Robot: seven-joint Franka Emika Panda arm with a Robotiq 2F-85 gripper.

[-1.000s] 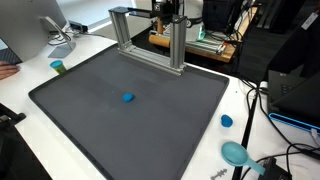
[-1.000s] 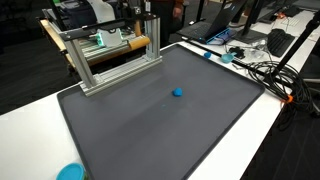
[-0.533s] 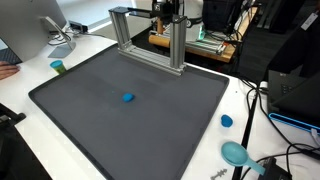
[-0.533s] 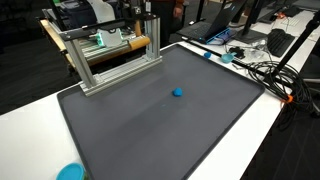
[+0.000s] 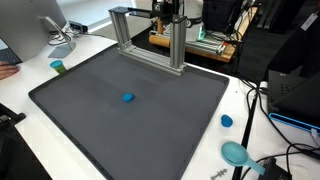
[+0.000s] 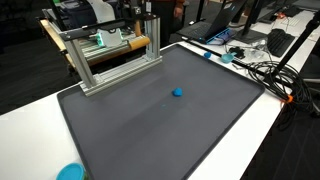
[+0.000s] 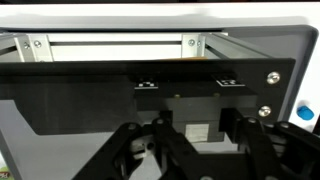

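Arm (image 5: 166, 10) up at top corner of metal frame (image 5: 179, 48), far side. Jaws face frame in wrist view; they're about half open. Blue ball (image 5: 128, 98) on grey mat (image 5: 90, 130), well in front of frame. Arm, ball same spots as before.

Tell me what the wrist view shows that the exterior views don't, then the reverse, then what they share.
Only the wrist view: the end effector close up, black, its base cut off at the bottom edge.
Only the exterior views: the blue ball on the mat, plus a green cup and a teal scoop on the white table.
Shared: the metal frame and the dark mat.
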